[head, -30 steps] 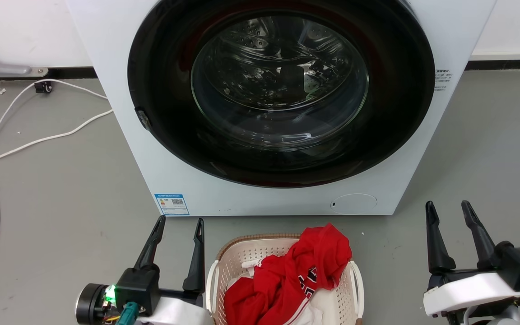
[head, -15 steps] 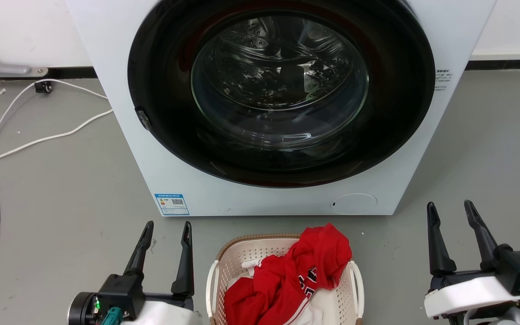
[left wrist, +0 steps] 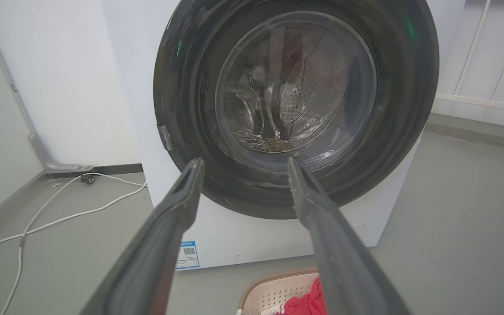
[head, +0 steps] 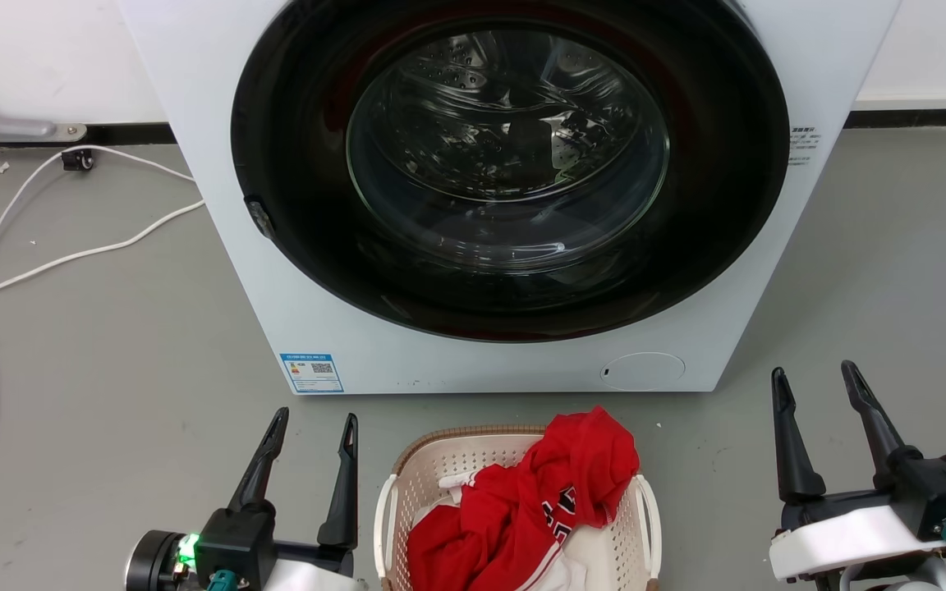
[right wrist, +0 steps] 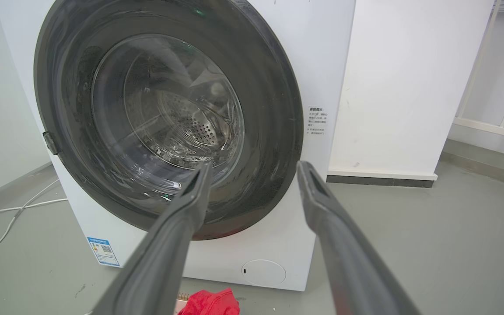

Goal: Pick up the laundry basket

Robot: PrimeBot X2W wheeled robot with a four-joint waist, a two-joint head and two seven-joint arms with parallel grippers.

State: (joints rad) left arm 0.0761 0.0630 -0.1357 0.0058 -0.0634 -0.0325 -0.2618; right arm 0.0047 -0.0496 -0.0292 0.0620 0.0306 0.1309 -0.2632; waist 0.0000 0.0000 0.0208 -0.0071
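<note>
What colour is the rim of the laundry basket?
Brown, woven-looking; the laundry basket rim shows best in the head view.

The scene is lit brightly and evenly by diffuse light, and only a soft, narrow shadow is cast on the floor (head: 95, 345) along the base of the washing machine (head: 194, 123). Small white glints are caught on the door glass (head: 559, 246) toward 5 o'clock. A green glow is given off by a lamp (head: 188, 548) at 7 o'clock in the head view (a green fleck is mirrored on the dark door ring (left wrist: 411, 30) at 1 o'clock). In the wrist views the left gripper (left wrist: 245, 159) and right gripper (right wrist: 255, 165) are blurred toward 6 o'clock, and straight wall lines are tilted at the edges.
</note>
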